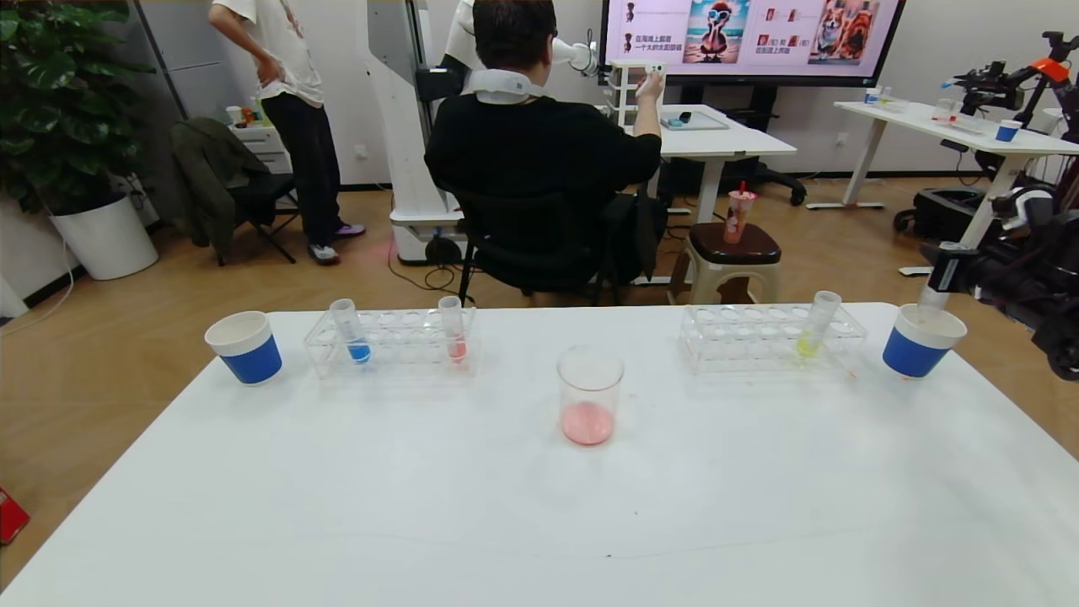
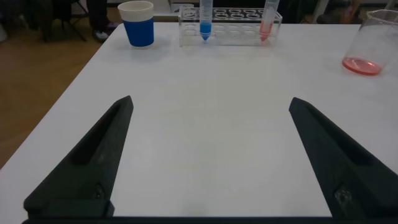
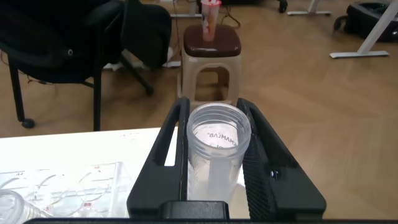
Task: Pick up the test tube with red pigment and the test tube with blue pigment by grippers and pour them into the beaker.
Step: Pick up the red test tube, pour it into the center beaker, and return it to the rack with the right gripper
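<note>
1. The right gripper (image 3: 214,168) is closed tight on an empty clear tube (image 3: 217,146). It holds the tube straight up, just above the right paper cup (image 1: 920,340) at the far right of the table (image 1: 539,506).
2. The left gripper (image 2: 208,162) is wide open and holds nothing. It hangs low over the near left of the table.
3. The test tube with blue pigment (image 2: 206,18) is far ahead of the left gripper. It stands up tall in the left rack (image 2: 230,28), its long way pointing up.
4. The test tube with red pigment (image 2: 268,22) stands in the same rack, a bit to the right.
5. The beaker (image 1: 589,394) sits in the middle, with pink liquid at its bottom.
6. I think the left gripper is nearer to the blue tube, so it should reach far forward.
</note>
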Robot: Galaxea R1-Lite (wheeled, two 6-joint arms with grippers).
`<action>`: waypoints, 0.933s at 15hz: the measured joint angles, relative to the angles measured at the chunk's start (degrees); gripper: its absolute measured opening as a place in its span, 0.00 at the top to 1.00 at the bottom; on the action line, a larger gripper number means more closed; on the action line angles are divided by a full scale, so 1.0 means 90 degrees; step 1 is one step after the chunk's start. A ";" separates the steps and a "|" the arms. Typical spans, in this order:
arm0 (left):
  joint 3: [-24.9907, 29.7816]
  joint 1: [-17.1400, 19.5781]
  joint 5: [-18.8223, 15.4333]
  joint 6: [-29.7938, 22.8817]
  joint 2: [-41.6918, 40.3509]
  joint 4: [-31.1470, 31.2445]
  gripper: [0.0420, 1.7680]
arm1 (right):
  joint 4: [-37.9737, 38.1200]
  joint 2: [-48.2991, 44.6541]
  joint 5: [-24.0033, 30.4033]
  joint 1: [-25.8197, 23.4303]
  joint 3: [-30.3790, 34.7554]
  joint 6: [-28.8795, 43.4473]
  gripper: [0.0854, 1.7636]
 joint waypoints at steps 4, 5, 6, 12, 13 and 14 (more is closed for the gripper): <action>0.0000 0.0000 0.0000 -0.0003 0.0000 0.0000 0.01 | -0.0081 0.0257 0.0003 -0.0092 0.0000 -0.0018 0.75; 0.0000 0.0000 -0.0003 0.0000 0.0000 0.0000 0.01 | -0.0137 0.0298 0.0008 -0.0125 0.0030 -0.0018 0.75; 0.0000 0.0000 -0.0003 -0.0003 0.0000 -0.0003 0.01 | -0.0205 0.0331 0.0012 -0.0153 0.0057 -0.0018 0.75; 0.0000 0.0000 0.0000 -0.0003 0.0000 -0.0003 0.01 | -0.0444 0.0383 0.0034 -0.0229 0.0345 -0.0007 0.75; 0.0000 0.0000 -0.0003 -0.0003 0.0000 0.0000 0.01 | -0.0593 0.0405 0.0034 -0.0233 0.0431 -0.0007 0.75; 0.0000 0.0000 0.0000 -0.0003 0.0000 0.0000 0.01 | -0.0761 0.0439 0.0027 -0.0236 0.0489 -0.0009 0.75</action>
